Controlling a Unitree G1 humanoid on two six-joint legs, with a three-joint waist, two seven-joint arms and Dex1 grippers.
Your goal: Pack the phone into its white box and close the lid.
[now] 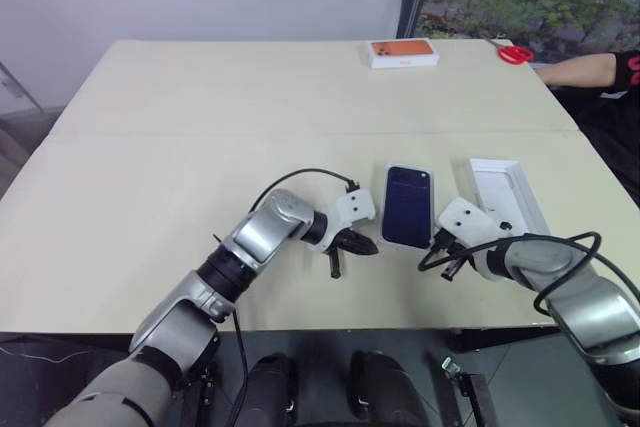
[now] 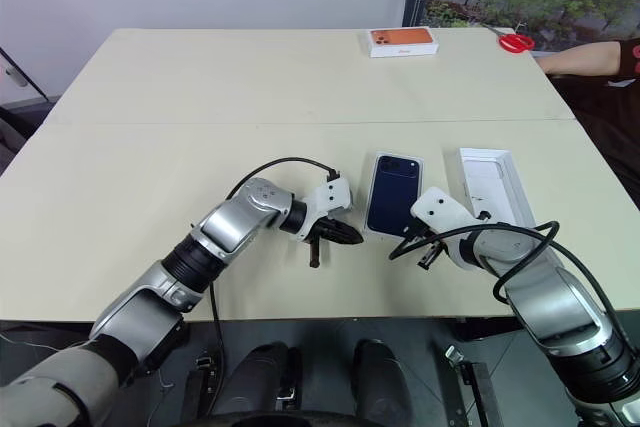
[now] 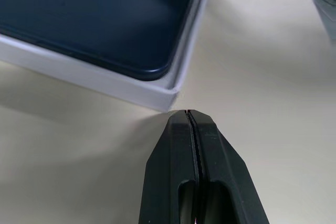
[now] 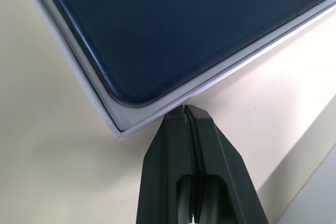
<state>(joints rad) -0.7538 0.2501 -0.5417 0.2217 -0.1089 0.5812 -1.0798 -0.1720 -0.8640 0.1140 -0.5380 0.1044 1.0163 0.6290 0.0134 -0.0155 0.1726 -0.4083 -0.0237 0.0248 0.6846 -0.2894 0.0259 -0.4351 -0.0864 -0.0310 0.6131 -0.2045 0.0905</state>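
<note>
1. Phone (image 2: 394, 193) packing looks half done: both grippers sit at the near corners of the white box (image 3: 105, 80), one on each side, which reads as squaring or nudging the tray rather than gripping anything.
2. Left gripper (image 3: 190, 115) has its two black fingers pressed together with nothing between them; its tip is just beside the box's near corner, and whether it touches the cardboard I cannot tell.
3. Right gripper (image 4: 184, 109) is likewise pinched together and empty, its tip at the other near corner, right against the white rim or a hair off it.
4. Inside the box the dark blue phone lies flat, filling the tray with a thin white border around it; it appears seated, not tilted.
5. To the robot's right of the box, a white open tray-like piece, probably the lid (image 2: 494, 185), lies on the table (image 2: 200, 97), apart from the box, so closing is not yet done.
6. Far off, an orange-topped box (image 2: 402, 41) and red scissors (image 2: 516, 43) rest near the far edge, next to a person's arm (image 2: 585, 57).
</note>
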